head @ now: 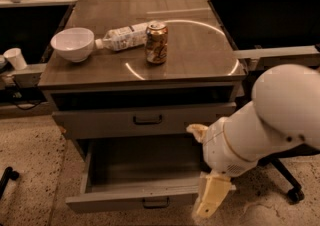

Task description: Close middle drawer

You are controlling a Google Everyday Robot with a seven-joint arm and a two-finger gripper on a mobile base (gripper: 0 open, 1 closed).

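Observation:
The middle drawer [135, 201] is pulled far out of the grey cabinet. Its low flat front carries a small dark handle [155, 203], and its deep inside [142, 162] holds nothing I can see. My gripper [212, 199], cream coloured at the end of the thick white arm [270, 120], hangs low at the drawer's front right corner, in front of the drawer front's right end. Whether it touches the front I cannot tell. The taller-fronted drawer [145, 119] above is pushed in. The lowest drawer is hidden.
On the cabinet top [200, 55] stand a white bowl [73, 43] and a soda can [156, 42], with a plastic bottle [123, 37] lying between them. A white cup [15, 58] sits on a ledge at the left. An office chair base [292, 190] stands on the floor at the right.

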